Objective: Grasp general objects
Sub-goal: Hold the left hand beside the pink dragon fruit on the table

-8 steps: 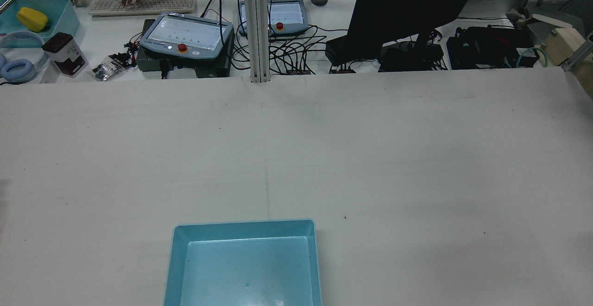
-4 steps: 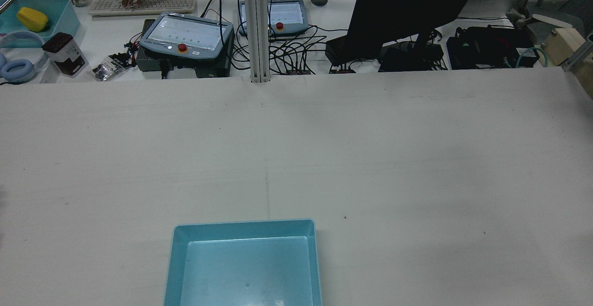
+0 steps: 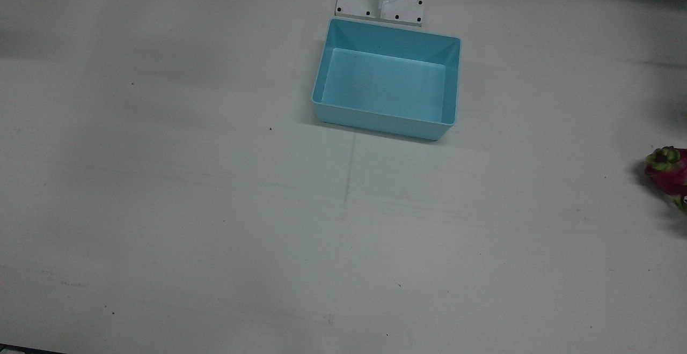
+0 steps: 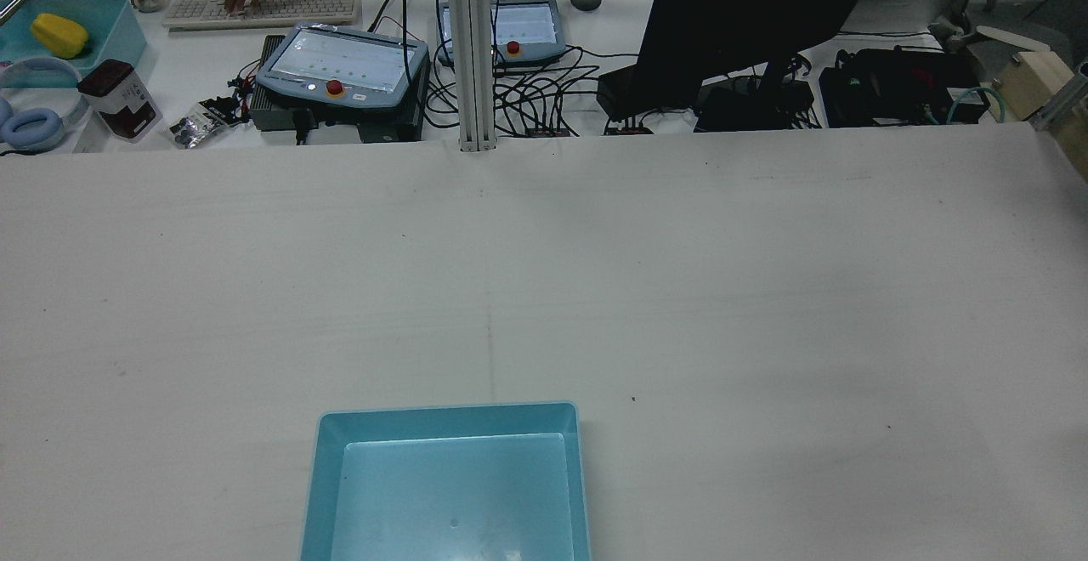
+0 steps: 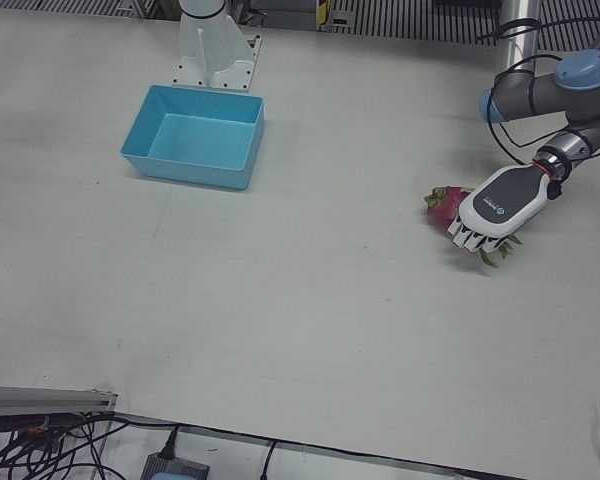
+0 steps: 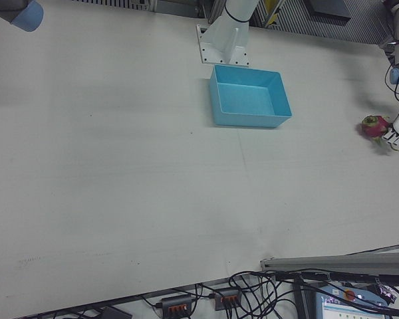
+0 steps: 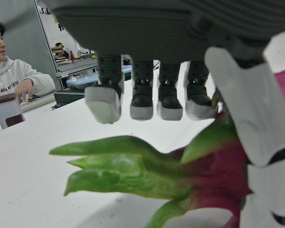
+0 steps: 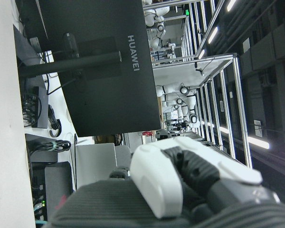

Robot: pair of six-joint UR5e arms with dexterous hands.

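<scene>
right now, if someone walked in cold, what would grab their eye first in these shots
Probably the dragon fruit, magenta with green scales, lying far out on the white table before the robot's left arm, with the left hand lowered over it and its fingers hanging just above the leafy end. Next, the empty blue bin near the pedestal, well apart from the fruit.

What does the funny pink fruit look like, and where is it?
Start at the blue bin on the white table, then look far across towards the robot's left hand. Under that hand lies the dragon fruit: the table's only fruit, deep pink with green leafy tips.
</scene>
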